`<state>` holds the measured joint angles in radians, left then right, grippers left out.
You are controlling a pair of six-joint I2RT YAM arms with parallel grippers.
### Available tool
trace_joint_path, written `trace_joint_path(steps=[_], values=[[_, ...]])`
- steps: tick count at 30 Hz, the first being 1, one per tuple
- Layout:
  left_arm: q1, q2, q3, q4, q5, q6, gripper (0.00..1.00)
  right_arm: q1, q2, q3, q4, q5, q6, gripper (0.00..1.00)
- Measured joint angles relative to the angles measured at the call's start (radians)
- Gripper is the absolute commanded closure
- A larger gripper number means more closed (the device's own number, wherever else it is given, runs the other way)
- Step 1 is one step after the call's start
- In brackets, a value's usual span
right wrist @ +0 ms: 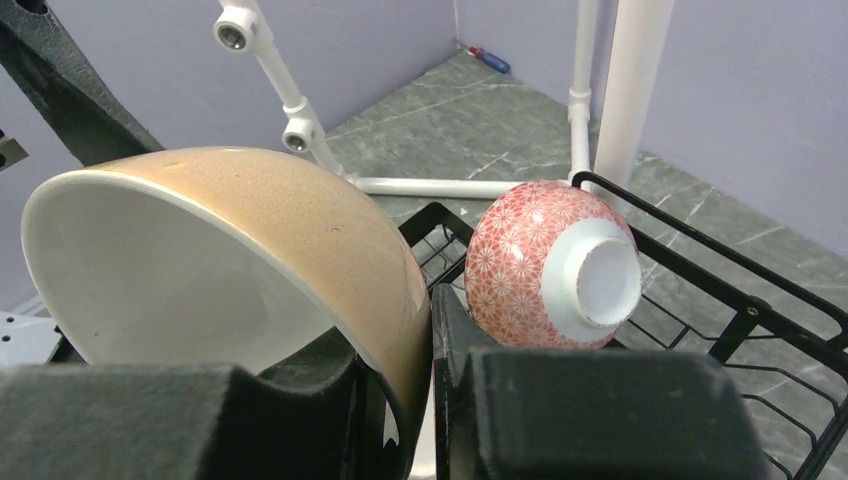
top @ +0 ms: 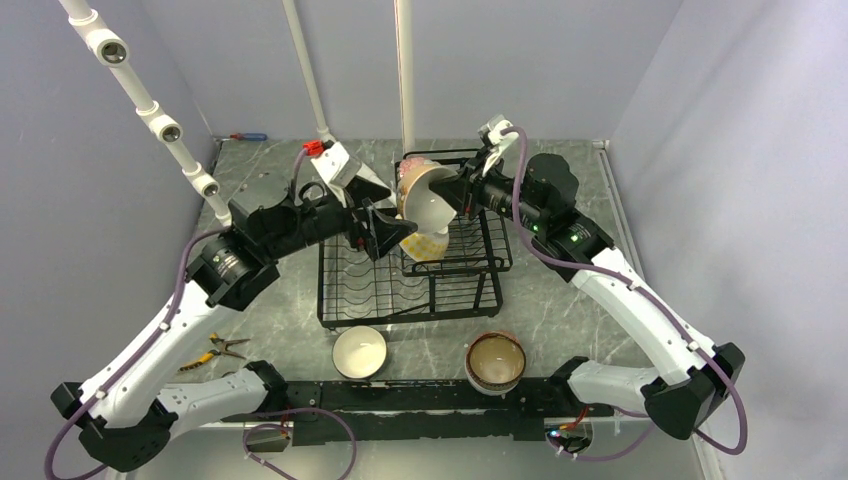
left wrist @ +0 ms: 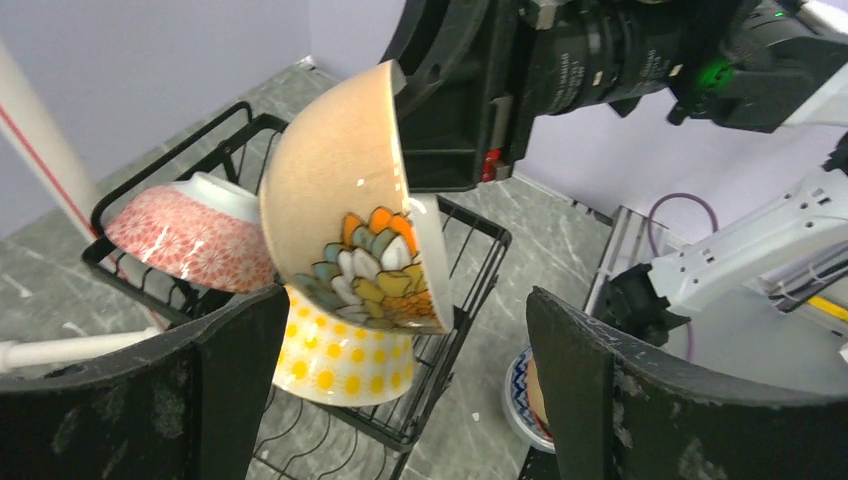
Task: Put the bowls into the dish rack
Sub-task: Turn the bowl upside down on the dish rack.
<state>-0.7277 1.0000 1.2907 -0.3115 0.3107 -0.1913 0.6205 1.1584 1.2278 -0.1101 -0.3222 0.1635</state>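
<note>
The rack (top: 362, 285) stands on the table (top: 570, 300) before me, its basket (top: 487, 240) at the right rear. In it lie a rear bowl (left wrist: 190, 240) and a front bowl (left wrist: 340, 365). My right pincer (top: 462, 190) holds a third bowl (top: 428, 195) above the front one. Before the rack sit a single bowl (top: 359, 351) left and a stack (top: 495, 362) right.

Four separate bowls (top: 359, 351), one bowl stack (top: 496, 361), one dish rack (top: 400, 300).

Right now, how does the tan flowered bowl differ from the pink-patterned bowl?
The tan flowered bowl hangs tilted in the right gripper, clamped by its rim; the pink-patterned bowl lies ungripped in the dish rack. Tan carries one flower motif; pink is patterned all over. Both sit tipped, not upright.
</note>
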Motion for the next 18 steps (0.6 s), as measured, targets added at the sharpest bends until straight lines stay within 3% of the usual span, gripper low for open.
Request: trace_joint_path(steps=[5, 11, 16, 18], values=[[0.000, 0.031, 0.005, 0.022, 0.039, -0.037, 0.07, -0.003, 0.000, -0.014, 0.040, -0.005, -0.003, 1.00], [0.001, 0.117, 0.071, -0.004, -0.026, -0.089, 0.11, -0.010, 0.000, -0.017, 0.073, -0.009, -0.002, 1.00], [0.001, 0.146, 0.079, -0.007, -0.016, -0.096, 0.19, -0.008, 0.000, -0.017, 0.102, -0.044, 0.005, 1.00], [0.001, 0.147, 0.080, 0.003, 0.000, -0.095, 0.26, -0.007, 0.000, -0.017, 0.109, -0.056, 0.011, 1.00]])
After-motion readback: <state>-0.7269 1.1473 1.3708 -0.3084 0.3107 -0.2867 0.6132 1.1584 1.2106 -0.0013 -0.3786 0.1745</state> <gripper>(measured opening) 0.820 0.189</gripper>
